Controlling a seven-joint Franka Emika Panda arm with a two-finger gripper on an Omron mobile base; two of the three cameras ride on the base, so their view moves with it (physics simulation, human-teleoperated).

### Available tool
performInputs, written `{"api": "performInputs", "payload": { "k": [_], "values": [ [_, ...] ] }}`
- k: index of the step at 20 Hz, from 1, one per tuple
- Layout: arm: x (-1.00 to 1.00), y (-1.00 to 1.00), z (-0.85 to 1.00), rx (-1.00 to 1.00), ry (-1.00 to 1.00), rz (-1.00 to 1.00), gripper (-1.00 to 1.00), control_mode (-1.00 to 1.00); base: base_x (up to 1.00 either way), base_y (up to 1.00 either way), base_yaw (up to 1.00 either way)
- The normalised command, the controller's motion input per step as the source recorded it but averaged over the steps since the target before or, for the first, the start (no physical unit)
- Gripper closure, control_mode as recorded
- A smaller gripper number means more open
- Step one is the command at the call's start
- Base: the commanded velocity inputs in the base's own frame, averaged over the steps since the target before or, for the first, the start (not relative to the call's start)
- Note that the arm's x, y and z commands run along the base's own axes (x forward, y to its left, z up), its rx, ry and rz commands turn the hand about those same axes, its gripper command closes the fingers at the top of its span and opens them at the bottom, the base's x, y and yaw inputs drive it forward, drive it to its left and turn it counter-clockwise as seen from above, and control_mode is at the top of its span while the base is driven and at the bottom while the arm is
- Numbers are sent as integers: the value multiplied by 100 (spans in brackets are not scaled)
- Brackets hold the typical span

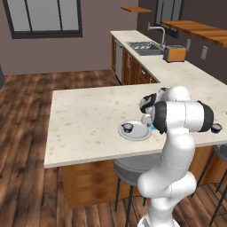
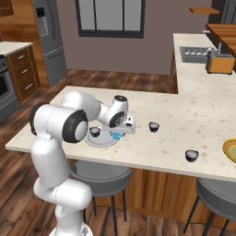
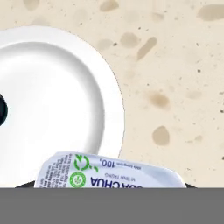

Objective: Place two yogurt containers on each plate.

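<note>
Now the pincer sits low at the near edge of the white plate, jaws closed on the light blue yogurt cup, whose printed lid lies right under the hand. One dark cup is already on that plate, to the left of the pincer. Best: lift straight, shift over the plate's middle, lower gently, release clear of the dark cup.

Four yogurt containers and two plates.
</note>
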Motion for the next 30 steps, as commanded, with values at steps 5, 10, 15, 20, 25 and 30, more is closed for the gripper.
{"api": "performInputs", "payload": {
  "k": [5, 10, 15, 20, 25, 30],
  "values": [
    [30, 38, -3, 3, 0, 0, 100, -100, 0, 0, 0],
    [23, 20, -9, 5, 0, 0, 100, -100, 0, 0, 0],
    [12, 22, -12, 2, 0, -1, 100, -100, 0, 0, 0],
    [2, 3, -17, 0, 1, -4, 100, -100, 0, 0, 0],
    [0, 0, -13, 0, 3, -5, 100, -100, 0, 0, 0],
    [1, 0, -11, 0, 8, -3, -100, -100, 0, 0, 0]
  ]
}}
